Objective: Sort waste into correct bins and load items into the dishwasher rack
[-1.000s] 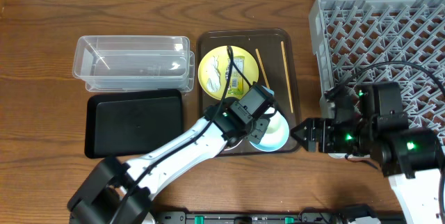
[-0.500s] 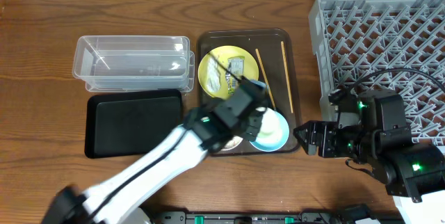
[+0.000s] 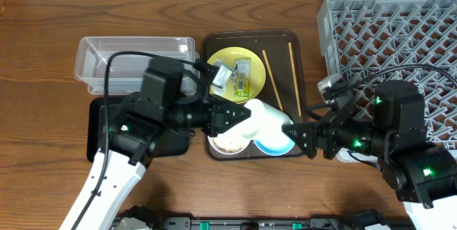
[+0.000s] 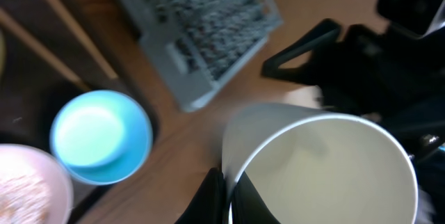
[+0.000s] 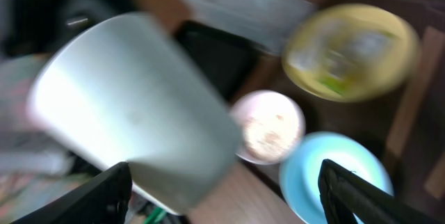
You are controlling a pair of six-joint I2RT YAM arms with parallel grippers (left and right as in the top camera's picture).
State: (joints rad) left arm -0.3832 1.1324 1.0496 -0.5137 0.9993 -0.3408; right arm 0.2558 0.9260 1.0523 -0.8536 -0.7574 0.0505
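Observation:
My left gripper (image 3: pixel 241 116) is shut on the rim of a white cup (image 3: pixel 268 119) and holds it tipped sideways above the brown tray; the grip shows in the left wrist view (image 4: pixel 226 193). My right gripper (image 3: pixel 298 134) is open with its fingers at the cup's base (image 5: pixel 132 106). A yellow plate (image 3: pixel 250 60) holds crumpled white paper (image 3: pixel 220 77) and a green wrapper (image 3: pixel 243 76). A small white bowl with rice grains (image 3: pixel 230 143) and a light-blue bowl (image 3: pixel 273 145) sit at the tray's front. Two chopsticks (image 3: pixel 292 73) lie right of the plate.
The grey dishwasher rack (image 3: pixel 393 37) fills the right side. The clear tub (image 3: pixel 136 62) stands far left, and the black tray (image 3: pixel 100 108) in front of it is partly under my left arm. The brown serving tray (image 3: pixel 303 91) lies in the middle.
My left arm has swung back to the left and lifted the white cup off the tray, tipping it sideways. My right gripper has moved left up to the cup's base.

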